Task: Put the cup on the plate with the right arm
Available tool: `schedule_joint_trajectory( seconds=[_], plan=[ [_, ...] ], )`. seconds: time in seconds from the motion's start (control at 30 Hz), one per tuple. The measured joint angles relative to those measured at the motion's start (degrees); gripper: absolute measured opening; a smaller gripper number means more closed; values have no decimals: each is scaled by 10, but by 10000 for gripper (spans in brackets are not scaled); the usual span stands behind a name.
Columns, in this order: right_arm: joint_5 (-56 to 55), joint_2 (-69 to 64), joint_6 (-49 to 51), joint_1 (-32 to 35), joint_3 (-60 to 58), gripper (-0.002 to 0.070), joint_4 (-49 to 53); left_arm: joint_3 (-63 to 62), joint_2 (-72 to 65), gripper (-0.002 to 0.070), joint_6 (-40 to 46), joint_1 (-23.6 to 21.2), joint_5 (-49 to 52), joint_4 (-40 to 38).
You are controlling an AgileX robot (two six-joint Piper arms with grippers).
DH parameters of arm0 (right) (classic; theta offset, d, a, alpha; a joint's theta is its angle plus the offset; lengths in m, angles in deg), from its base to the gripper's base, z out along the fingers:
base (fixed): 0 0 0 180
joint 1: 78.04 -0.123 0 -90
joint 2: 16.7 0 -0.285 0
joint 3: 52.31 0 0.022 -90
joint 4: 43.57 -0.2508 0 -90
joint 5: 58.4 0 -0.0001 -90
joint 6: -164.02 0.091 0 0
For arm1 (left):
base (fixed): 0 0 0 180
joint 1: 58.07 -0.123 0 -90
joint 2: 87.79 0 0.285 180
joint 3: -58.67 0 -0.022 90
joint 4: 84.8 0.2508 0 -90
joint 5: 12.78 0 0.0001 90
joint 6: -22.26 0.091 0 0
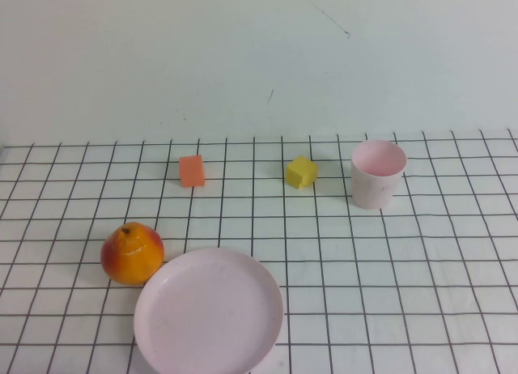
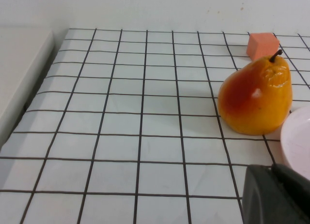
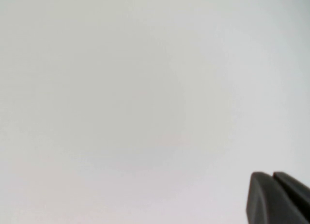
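The pale pink cup (image 1: 377, 174) stands upright at the back right of the gridded table. The large pink plate (image 1: 209, 311) lies at the front, left of centre; its rim (image 2: 298, 141) also shows in the left wrist view. Neither arm appears in the high view. My right gripper (image 3: 272, 175) is shut with nothing in it and faces only a blank pale surface; the cup and plate are out of its view. My left gripper (image 2: 272, 168) is shut and empty, low over the table, just short of the plate's rim.
An orange-red pear-shaped fruit (image 1: 132, 252) stands just left of the plate, close to the left gripper (image 2: 255, 98). An orange cube (image 1: 192, 171) and a yellow cube (image 1: 301, 172) sit in the back row, left of the cup. A white wall rises behind the table.
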Motion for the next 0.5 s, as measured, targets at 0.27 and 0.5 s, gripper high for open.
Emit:
schedule_joint_trajectory(
  seconds=[0.27,0.5],
  plan=[
    [252,-11,-20,0,191,-2,0,0,0,-4,0,0,0,0],
    [421,-112,-30,0,374,-2,0,0,0,-4,0,0,0,0]
  ],
)
